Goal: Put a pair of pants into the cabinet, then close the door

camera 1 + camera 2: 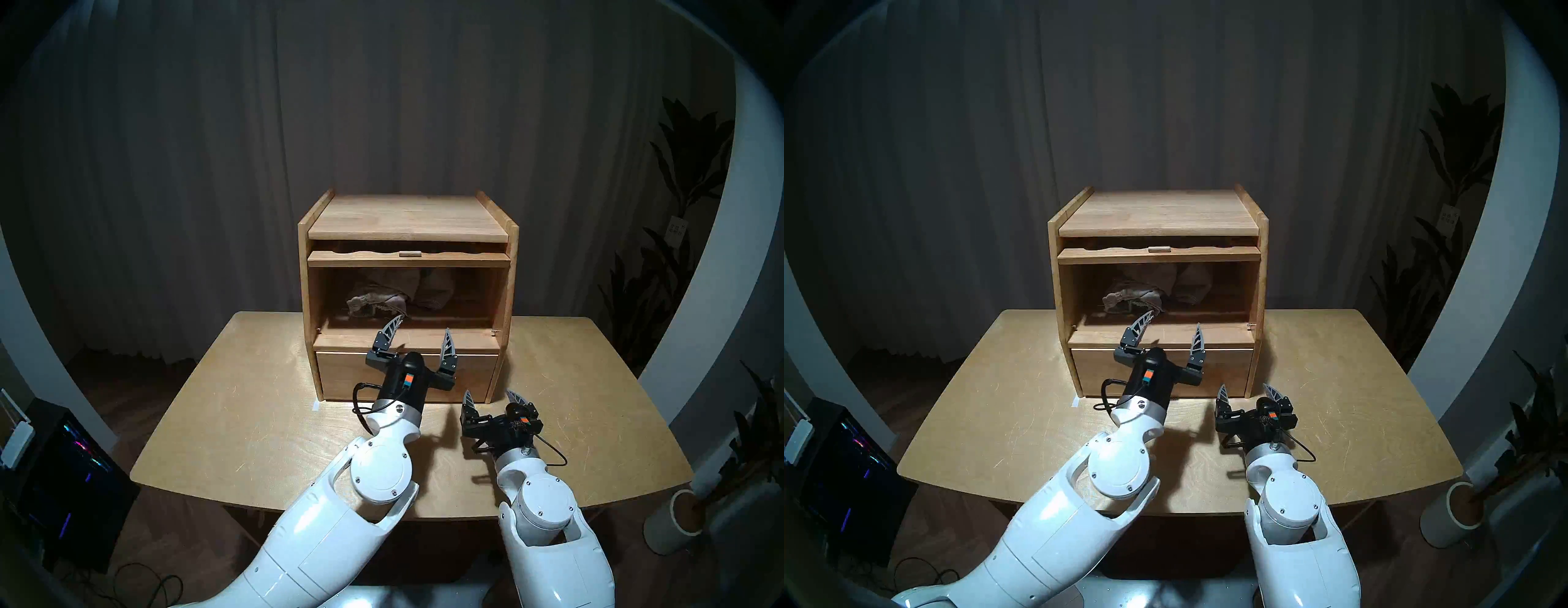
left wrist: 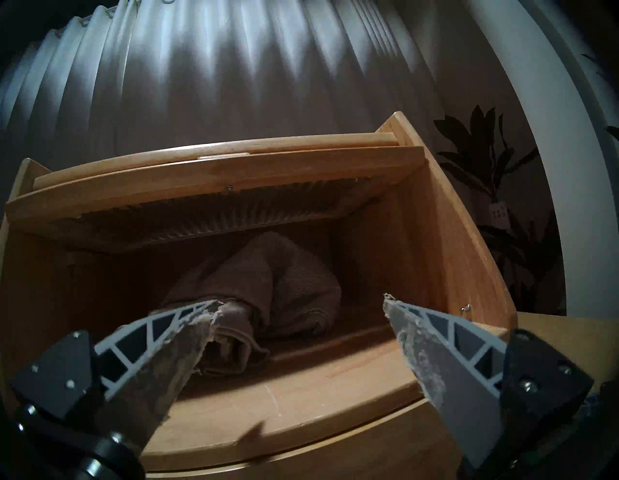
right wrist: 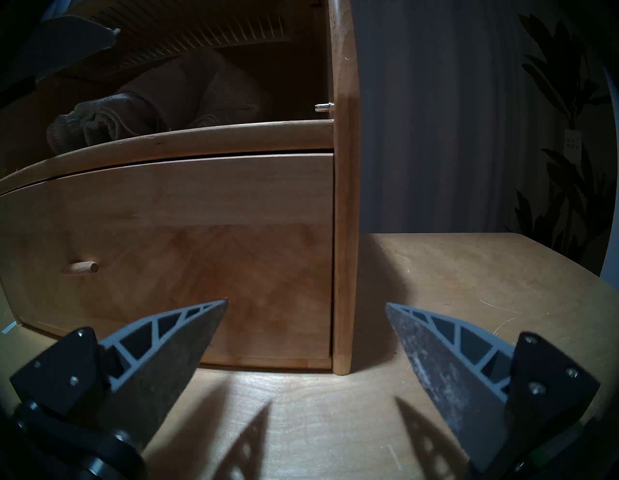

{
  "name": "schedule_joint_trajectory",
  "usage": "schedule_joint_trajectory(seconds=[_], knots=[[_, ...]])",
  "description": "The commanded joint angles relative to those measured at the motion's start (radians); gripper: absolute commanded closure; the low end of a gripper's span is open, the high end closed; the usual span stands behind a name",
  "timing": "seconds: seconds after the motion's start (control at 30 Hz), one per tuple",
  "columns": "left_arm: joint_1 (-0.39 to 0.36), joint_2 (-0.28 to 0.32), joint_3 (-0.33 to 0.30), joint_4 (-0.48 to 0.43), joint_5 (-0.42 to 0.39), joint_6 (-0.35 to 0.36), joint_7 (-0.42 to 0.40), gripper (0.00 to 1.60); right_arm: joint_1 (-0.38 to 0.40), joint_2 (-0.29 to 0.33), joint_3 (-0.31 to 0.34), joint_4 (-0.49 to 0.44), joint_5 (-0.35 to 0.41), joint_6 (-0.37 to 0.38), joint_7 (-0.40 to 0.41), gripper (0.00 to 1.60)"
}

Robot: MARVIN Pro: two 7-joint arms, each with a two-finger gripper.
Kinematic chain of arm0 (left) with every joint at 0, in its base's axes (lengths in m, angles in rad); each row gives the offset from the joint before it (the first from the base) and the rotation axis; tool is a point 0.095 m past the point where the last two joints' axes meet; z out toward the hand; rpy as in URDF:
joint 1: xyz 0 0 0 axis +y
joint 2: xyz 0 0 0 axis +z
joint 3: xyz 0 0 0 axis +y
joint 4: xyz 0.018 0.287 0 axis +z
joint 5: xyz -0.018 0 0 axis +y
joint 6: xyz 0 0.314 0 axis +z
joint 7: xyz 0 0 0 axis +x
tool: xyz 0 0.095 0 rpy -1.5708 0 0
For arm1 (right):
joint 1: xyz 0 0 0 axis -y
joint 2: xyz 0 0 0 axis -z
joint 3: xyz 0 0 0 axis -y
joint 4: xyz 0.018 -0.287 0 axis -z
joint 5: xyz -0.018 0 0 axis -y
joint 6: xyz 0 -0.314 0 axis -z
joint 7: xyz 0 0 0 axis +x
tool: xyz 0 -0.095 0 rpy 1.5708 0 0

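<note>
Nearest to you, the right gripper (image 1: pixel 496 397) sits low over the table (image 1: pixel 220 424), in front of the cabinet's right front corner. Its fingers are spread wide with nothing between them; in the right wrist view only bare tabletop, the corner post and part of the drawer front lie in the gap.

Next, the left gripper (image 1: pixel 420 329) is raised in front of the drawer (image 1: pixel 348 373), pointed into the upper compartment. You will find its fingers also spread wide and empty. In the head views its left fingertip (image 1: pixel 396 319) overlaps the near edge of the garment; whether it touches the fabric cannot be told. The other finger stands over the ledge above the drawer.

The drawer is shut, its small peg knob (image 3: pixel 80 267) visible in the right wrist view.

Beyond that, the cabinet (image 1: pixel 507 271) stands at the far middle of the table. The pair of pants (image 1: pixel 394 293) lies bunched inside the upper compartment, on its floor, left of centre and towards the back, with a ribbed cuff nearest the opening.

The door (image 1: pixel 407 258) is not closed. It is lifted flat and slid in under the cabinet top, its front edge and peg handle (image 1: pixel 410 254) facing you, and its ribbed glass visible from below in the left wrist view.

Behind the cabinet hangs a curtain (image 1: pixel 212 148).
</note>
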Motion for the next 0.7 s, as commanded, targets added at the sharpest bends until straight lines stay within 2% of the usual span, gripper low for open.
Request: schedule_joint_trajectory(seconds=[0.0, 0.23, 0.5, 0.53, 0.57, 0.6, 0.63, 0.67], knots=[[0.041, 0.075, -0.041, -0.108, -0.002, -0.039, 0.003, 0.0, 0.01, 0.0, 0.0, -0.014, 0.0, -0.005, 0.0, 0.0], [0.1, 0.176, -0.16, -0.21, -0.004, -0.036, 0.036, 0.0, 0.013, 0.0, 0.0, -0.009, 0.0, -0.005, 0.0, 0.0], [0.189, 0.272, -0.315, -0.239, -0.016, -0.019, 0.114, 0.0, 0.016, 0.0, 0.0, -0.006, 0.0, -0.006, 0.0, 0.0], [0.207, 0.293, -0.351, -0.244, -0.019, -0.019, 0.127, 0.0, 0.017, 0.0, 0.0, -0.006, 0.0, -0.006, 0.0, 0.0], [0.213, 0.292, -0.343, -0.248, -0.026, -0.024, 0.134, 0.0, 0.017, 0.0, 0.0, -0.006, 0.0, -0.006, 0.0, 0.0], [0.23, 0.31, -0.382, -0.252, -0.03, -0.026, 0.143, 0.0, 0.018, 0.0, 0.0, -0.006, 0.0, -0.006, 0.0, 0.0], [0.242, 0.318, -0.381, -0.253, -0.034, -0.026, 0.152, 0.0, 0.018, 0.0, 0.0, -0.006, 0.0, -0.006, 0.0, 0.0], [0.261, 0.334, -0.412, -0.255, -0.04, -0.025, 0.162, 0.0, 0.018, 0.0, 0.0, -0.007, 0.0, -0.007, 0.0, 0.0]])
